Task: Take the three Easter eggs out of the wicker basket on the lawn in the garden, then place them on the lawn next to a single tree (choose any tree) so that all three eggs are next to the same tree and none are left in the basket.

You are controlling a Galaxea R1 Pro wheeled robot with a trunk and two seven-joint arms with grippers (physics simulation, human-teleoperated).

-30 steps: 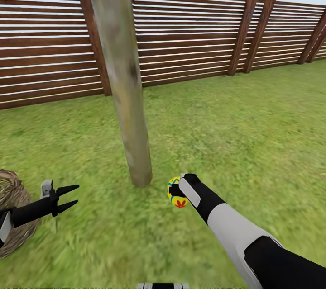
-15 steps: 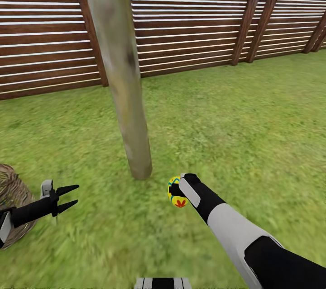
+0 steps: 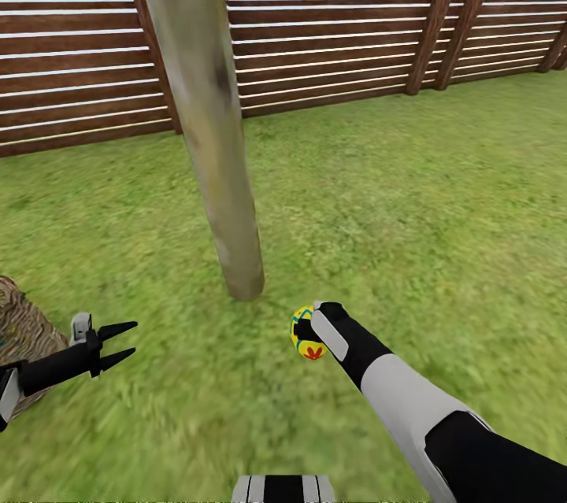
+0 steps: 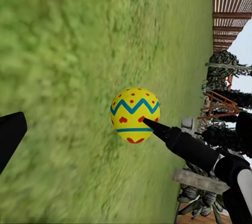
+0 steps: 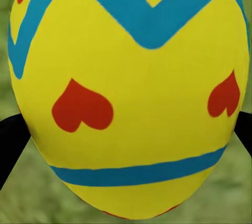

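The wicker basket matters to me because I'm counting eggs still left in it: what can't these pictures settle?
- Wicker basket, head view: cut by the picture's edge, left arm across it; its inside can't be seen.
- Tree, head view: crown cut off at the top edge.
- Easter egg in the right gripper, right wrist view: hides the lawn beneath it.

Tree (image 3: pixel 228 235) ahead, fence (image 3: pixel 331 23) behind, wicker basket (image 3: pixel 20 330) far left
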